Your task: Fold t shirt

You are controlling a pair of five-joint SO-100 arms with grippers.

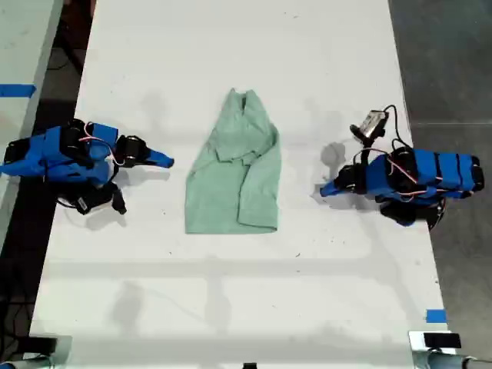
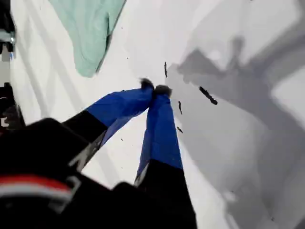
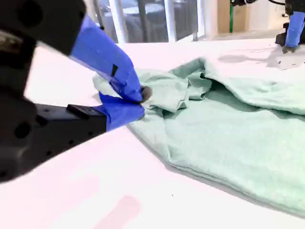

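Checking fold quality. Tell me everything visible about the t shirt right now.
The t shirt is pale mint-green soft cloth, wrinkled, lying flat mid-table in the exterior view. It is folded into a narrow panel, both sides turned in, one layer overlapping with a sleeve-like flap across the middle. It tapers to the collar at the far end; the hem end is wider and squared. Neither gripper appears to touch it.

Exterior view looks straight down; both wrist views, low, share the t shirt (image 1: pixel 234 169).
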